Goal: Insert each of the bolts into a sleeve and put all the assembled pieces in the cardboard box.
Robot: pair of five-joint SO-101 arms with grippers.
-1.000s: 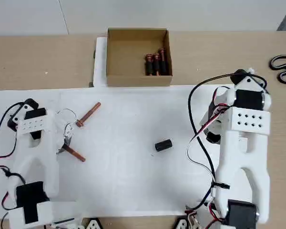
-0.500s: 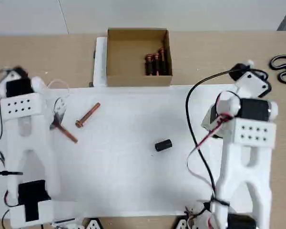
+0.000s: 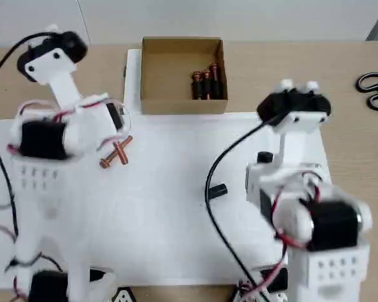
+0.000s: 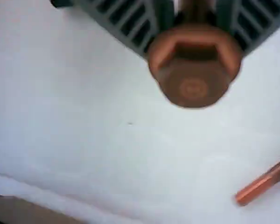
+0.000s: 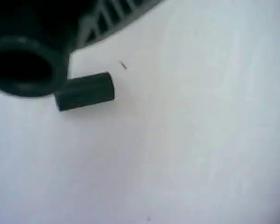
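Pale wood forms the counter (image 3: pixel 63 75), and a white sheet (image 3: pixel 176 239) covers most of it in the high view. At 12 o'clock from the sheet's middle sits the cardboard box (image 3: pixel 142 75), open at the top, with three assembled pieces (image 3: pixel 208 83) lying side by side against its wall at 3 o'clock. A pair of scissors (image 3: pixel 375 91) rests on bare wood out at 2 o'clock. The left hand (image 4: pixel 191 18) is closed on a copper bolt, the held bolt (image 4: pixel 193 70), whose hexagonal head faces the wrist camera from between the ribbed jaws. From above, this bolt hangs between 10 and 11 o'clock over the sheet and crosses a second copper bolt, the lying bolt (image 3: pixel 105 163), which lies flat on the sheet; whether the two touch cannot be told. The right hand (image 5: pixel 51 32) grips a black tube, the held sleeve (image 5: pixel 23 65), with its open bore turned toward the wrist camera. Just beside it on the sheet lies the loose sleeve (image 5: pixel 84 91) on its side, which the high view puts slightly toward 3 o'clock from the middle, well apart from both bolts and from the box
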